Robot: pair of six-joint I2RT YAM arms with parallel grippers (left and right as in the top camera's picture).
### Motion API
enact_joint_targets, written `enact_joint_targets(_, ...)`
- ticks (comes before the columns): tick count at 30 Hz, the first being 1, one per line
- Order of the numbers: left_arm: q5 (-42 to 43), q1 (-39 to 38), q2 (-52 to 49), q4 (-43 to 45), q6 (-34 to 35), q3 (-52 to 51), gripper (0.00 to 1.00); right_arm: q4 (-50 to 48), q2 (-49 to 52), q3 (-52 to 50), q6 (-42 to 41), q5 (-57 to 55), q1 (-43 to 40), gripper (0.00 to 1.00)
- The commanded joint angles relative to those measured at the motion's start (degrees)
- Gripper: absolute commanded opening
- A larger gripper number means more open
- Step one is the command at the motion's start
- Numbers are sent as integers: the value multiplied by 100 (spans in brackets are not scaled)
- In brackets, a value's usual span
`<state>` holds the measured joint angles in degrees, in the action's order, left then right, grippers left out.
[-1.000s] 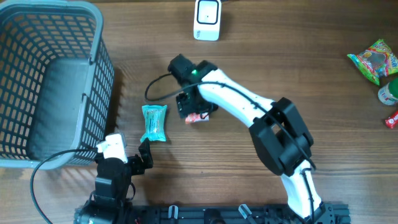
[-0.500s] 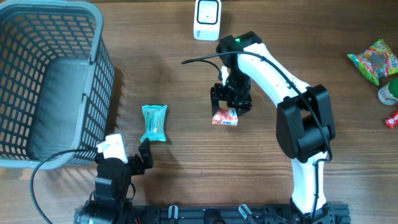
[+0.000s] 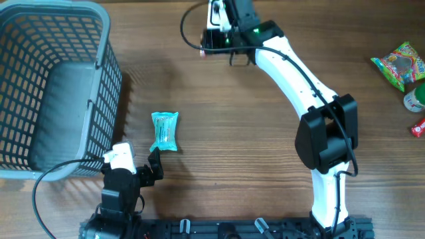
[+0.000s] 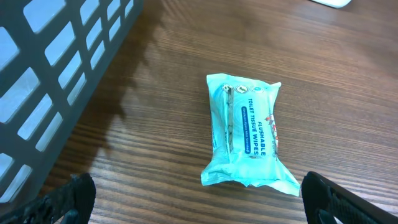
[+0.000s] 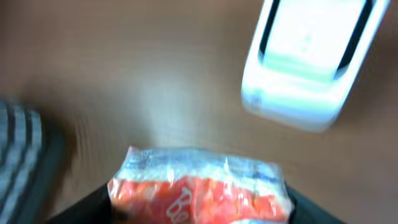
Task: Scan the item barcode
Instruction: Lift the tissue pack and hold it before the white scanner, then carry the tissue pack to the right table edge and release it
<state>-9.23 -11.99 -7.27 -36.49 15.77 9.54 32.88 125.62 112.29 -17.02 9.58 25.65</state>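
My right gripper (image 5: 199,208) is part open around a red-orange plastic packet (image 5: 199,186) and holds it just in front of the white barcode scanner (image 5: 311,62). The picture there is blurred by motion, and no barcode shows. In the overhead view the right gripper (image 3: 216,41) hangs at the table's far edge and covers most of the scanner (image 3: 214,9); a bit of the packet (image 3: 204,53) peeks out below it. My left gripper (image 4: 205,208) stands open near the front edge, just short of a teal pack of tissue wipes (image 4: 249,134) lying flat on the table.
A grey plastic basket (image 3: 53,86) fills the left side, and its wall (image 4: 56,68) is close to my left gripper. Snack packets (image 3: 402,63) and small items (image 3: 417,101) lie at the far right edge. The teal pack (image 3: 164,131) lies right of the basket.
My right arm has swung from the table's middle up to the far edge, carrying the red-orange packet to the scanner. The left arm and the teal pack have not moved.
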Motion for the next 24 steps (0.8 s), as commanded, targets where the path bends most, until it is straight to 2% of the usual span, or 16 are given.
enact_joint_targets(1, -72, 11, 15, 0, -33, -33, 100, -1058, -31, 74, 59, -953, -50, 71)
enact_joint_targets(6, -72, 11, 15, 0, -33, -33, 100, -3067, 608, 74, 568, -1499, -52, 70)
enact_joint_targets(14, -72, 11, 13, 0, -33, -33, 100, -4953, 1655, 76, 649, -2293, -173, 71)
enact_joint_targets(19, -70, 11, 13, 0, -33, -33, 100, -4865, 1685, 76, 616, -2409, -267, 71)
enact_joint_targets(21, -70, 11, 15, 0, -33, -33, 100, -4481, 1541, 76, 592, -2522, -308, 71)
enact_joint_targets(24, -72, 11, 15, 0, -35, -33, 100, -3305, 986, 76, 612, -2636, -507, 71)
